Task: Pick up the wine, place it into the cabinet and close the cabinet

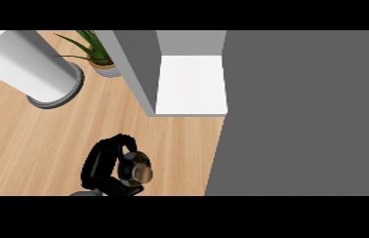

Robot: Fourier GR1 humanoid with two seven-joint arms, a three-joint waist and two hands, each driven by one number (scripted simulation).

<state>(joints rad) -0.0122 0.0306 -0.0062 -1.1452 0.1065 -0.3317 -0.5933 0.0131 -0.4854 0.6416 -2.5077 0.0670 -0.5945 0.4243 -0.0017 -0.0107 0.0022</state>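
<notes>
the wine (137, 169) is before the cabinet (191, 83), the plant (93, 49) left of it.

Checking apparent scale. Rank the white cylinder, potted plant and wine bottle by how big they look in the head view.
1. white cylinder
2. potted plant
3. wine bottle, seen end-on and partly hidden by the left hand, so its rank is unsure.
</notes>
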